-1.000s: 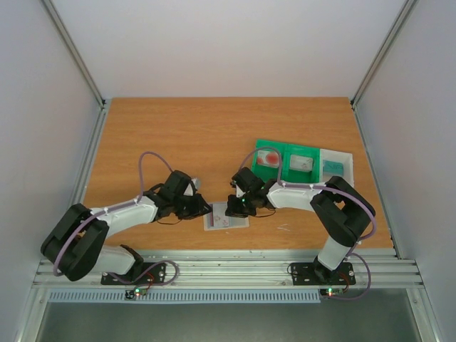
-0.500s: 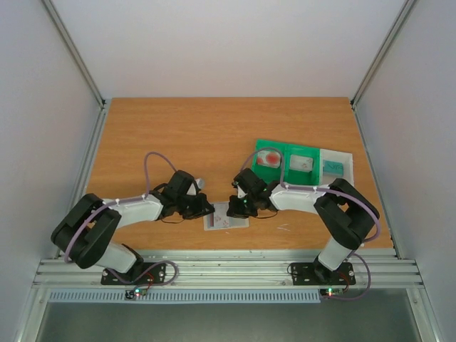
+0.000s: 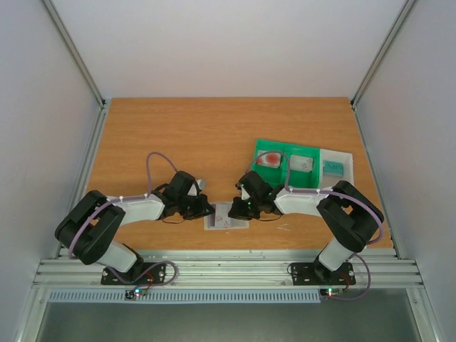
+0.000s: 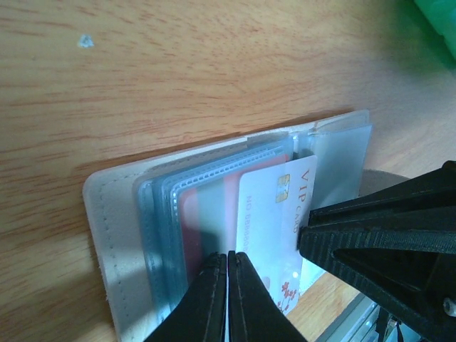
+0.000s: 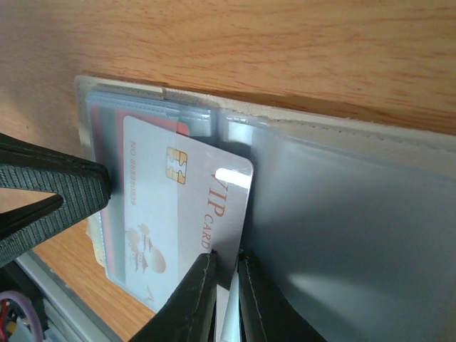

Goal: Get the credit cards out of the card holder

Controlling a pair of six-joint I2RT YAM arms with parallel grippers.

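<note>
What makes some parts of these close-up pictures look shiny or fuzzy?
Right wrist view: a bright glare spot sits on the white card near its corner, and the card holder looks milky. Left wrist view: the green tray in the corner is an unfocused smear. Top view: even light, only faint shadows.

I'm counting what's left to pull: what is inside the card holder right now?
A white VIP card with a gold chip sticks partway out of the card holder; a red card shows through the translucent sleeves, partly under it. Anything beneath them is covered.
</note>
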